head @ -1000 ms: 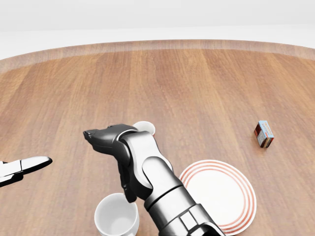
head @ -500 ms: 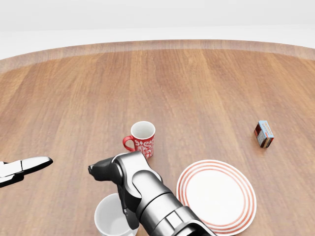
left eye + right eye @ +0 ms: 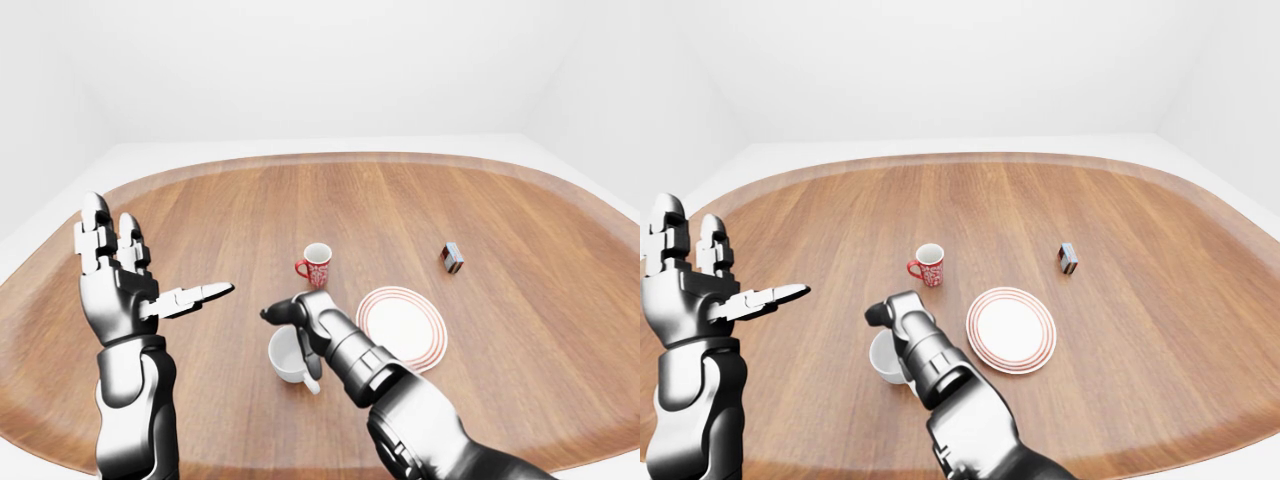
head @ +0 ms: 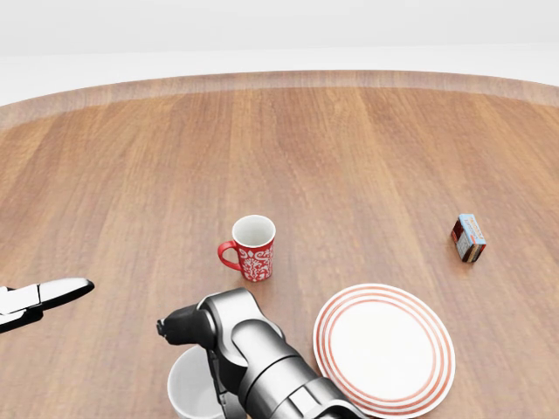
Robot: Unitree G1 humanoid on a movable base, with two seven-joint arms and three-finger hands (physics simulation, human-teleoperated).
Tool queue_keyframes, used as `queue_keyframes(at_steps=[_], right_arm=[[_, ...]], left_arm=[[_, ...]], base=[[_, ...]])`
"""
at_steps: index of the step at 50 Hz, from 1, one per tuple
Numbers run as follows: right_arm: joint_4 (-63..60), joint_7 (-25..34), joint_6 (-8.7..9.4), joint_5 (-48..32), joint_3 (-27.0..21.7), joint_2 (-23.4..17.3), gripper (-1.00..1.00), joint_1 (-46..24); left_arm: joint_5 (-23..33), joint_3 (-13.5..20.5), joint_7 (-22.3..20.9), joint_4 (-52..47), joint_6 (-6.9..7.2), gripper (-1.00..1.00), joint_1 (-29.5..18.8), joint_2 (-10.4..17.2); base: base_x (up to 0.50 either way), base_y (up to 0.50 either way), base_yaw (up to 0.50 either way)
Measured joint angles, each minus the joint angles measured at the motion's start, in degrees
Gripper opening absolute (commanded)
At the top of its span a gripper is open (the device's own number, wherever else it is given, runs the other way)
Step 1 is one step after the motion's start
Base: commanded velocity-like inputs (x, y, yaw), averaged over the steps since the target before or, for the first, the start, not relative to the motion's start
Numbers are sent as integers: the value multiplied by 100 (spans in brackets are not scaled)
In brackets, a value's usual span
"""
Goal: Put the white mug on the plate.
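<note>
I'm looking over a rounded wooden tabletop (image 3: 520, 230). The white mug (image 3: 285, 358) is standing upright near the bottom centre of the left-eye view, mouth up, just left of the plate (image 3: 405, 328) and not on it. The plate, white with red rings round its rim, is lying flat with nothing on it.

My right hand (image 3: 292, 318) is hovering at the mug's rim, wrist bent down over the opening. In the left-eye view one dark finger is running down the mug's right-hand side, but I cannot tell whether the fingers are closing round the wall or only standing beside it; the forearm is hiding most of the hand in the head view.

My left hand (image 3: 125, 280) is raised at the left of the left-eye view, well apart from everything, fingers spread wide, two pointing up and one pointing right, holding nothing.

A red patterned mug (image 4: 251, 248) is standing upright above the white one, handle to the view's left. A small box (image 4: 469, 238) is sitting well off to the right.
</note>
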Motion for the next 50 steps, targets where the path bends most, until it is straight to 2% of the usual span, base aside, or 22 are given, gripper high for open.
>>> queue_keyframes(at_steps=[14, 33, 50], right_arm=[[133, -180, 0, 66, -57, 0, 100, 40], [283, -996, 0, 396, -237, 0, 100, -87], [373, -1391, 0, 489, -299, 0, 100, -55]], left_arm=[[-5, 2, -1, 17, 0, 100, 4, 2], [-15, -6, 1, 26, 0, 100, 18, -9], [-39, -5, 3, 36, 0, 100, 19, -11]], base=[[0, 0, 0], [0, 0, 0], [0, 0, 0]])
